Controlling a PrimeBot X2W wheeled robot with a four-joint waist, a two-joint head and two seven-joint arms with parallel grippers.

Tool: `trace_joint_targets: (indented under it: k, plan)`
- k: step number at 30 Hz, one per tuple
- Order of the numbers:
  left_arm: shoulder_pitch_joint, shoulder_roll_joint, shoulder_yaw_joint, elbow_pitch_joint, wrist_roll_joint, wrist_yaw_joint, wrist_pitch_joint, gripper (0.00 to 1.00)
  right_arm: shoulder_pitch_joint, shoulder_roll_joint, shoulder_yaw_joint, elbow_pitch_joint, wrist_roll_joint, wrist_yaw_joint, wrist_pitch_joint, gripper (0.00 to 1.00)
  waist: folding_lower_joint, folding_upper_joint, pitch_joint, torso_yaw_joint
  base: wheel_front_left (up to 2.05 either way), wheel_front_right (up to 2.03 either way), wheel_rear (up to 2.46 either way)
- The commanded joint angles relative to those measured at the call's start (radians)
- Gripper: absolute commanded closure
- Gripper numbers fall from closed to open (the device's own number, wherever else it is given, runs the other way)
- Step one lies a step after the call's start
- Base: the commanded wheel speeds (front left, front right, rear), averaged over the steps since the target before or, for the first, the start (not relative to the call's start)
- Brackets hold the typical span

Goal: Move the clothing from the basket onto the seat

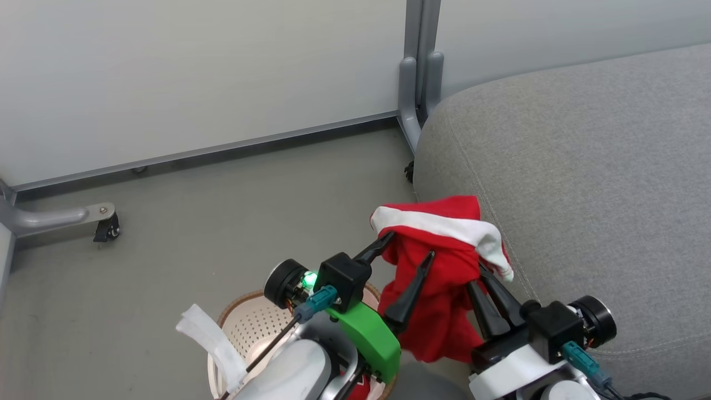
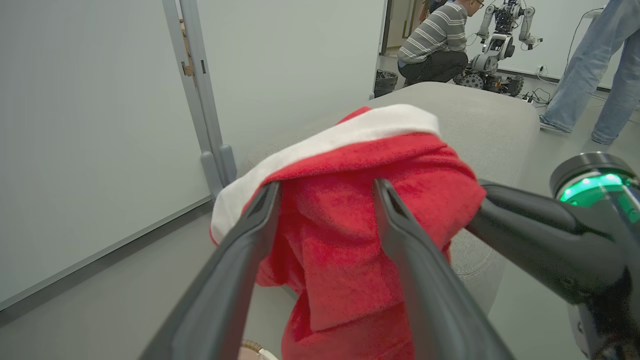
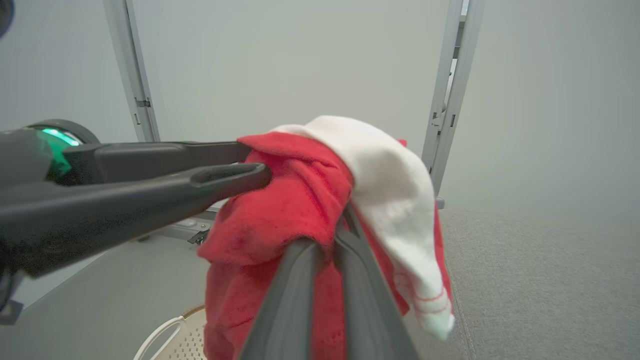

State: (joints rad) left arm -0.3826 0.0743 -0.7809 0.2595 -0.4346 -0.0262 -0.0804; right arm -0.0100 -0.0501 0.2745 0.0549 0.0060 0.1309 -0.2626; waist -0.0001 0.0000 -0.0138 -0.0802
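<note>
Right fingers point(image 1: 491, 311) clamping clothing point(image 1: 439, 289), tips buried, basket point(image 1: 250, 322) partly hidden

Grey floor point(image 1: 250, 200) carries the basket point(image 1: 248, 322) at the near edge and the big grey seat point(image 1: 583, 166) on the right. Partition leg point(image 1: 53, 218) with caster point(image 1: 106, 229) far left; post foot point(image 1: 412, 119) just beside the seat corner.

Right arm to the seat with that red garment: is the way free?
Probably yes. The right gripper is shut on the clothing, and the seat lies right beside it, with nothing between. The left gripper, open, flanks the clothing on the other side, away from that path.
</note>
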Motion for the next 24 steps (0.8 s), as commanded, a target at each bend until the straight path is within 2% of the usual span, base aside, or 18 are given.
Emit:
trace_joint_targets:
  k: [1,16,24]
  plan:
    - [-0.016,0.006,-0.002,0.001,0.005,0.003,-0.003,0.0,0.008,-0.001,-0.01,-0.007,0.016,0.0,-0.003,1.0,0.0001,0.0,-0.001,0.0,0.0,0.0,0.0]
    - [0.0,0.032,-0.009,-0.006,0.01,0.029,-0.004,0.0,0.019,-0.001,-0.05,-0.024,0.053,0.0,-0.003,1.0,0.0001,0.0,0.001,-0.001,0.0,0.0,0.0]
    - [-0.001,0.045,-0.018,-0.013,0.024,0.035,-0.015,0.0,0.011,-0.001,-0.073,-0.046,0.061,0.0,-0.003,1.0,0.0001,0.0,0.015,-0.042,0.0,0.0,0.0]
